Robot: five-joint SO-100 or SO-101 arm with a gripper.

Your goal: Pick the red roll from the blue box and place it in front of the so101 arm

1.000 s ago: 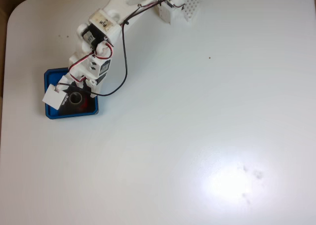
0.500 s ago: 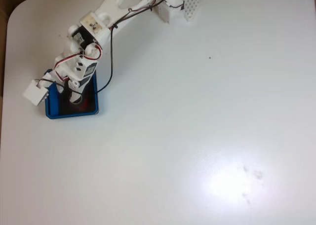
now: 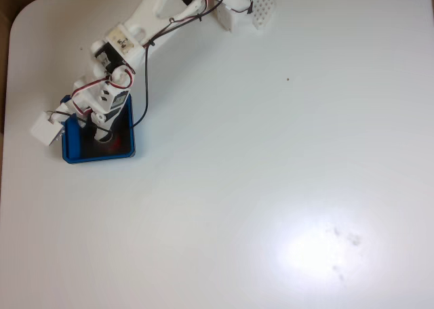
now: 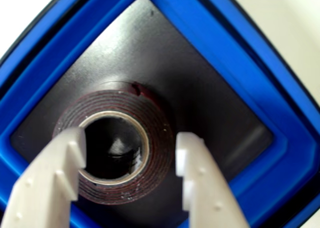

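Note:
The blue box (image 3: 99,158) sits at the table's left side in the fixed view, with the white so101 arm (image 3: 126,40) reaching down into it from the top. A sliver of the red roll (image 3: 118,143) shows beside the gripper (image 3: 104,134). In the wrist view the red roll (image 4: 156,119) lies flat on the black floor of the blue box (image 4: 216,53). My gripper (image 4: 131,144) is open just above it. The left finger (image 4: 56,179) overlaps the roll's left rim and hole. The right finger (image 4: 200,183) stands just outside the right rim.
The arm's white base (image 3: 242,9) stands at the table's top edge in the fixed view. A white camera block (image 3: 47,127) on the wrist juts left of the box, close to the table's left edge (image 3: 5,119). The white tabletop (image 3: 271,153) stretches right and below.
The wrist has swung left and turned. The white camera block moved from over the box to its left side, and the arm then shifted slightly further left.

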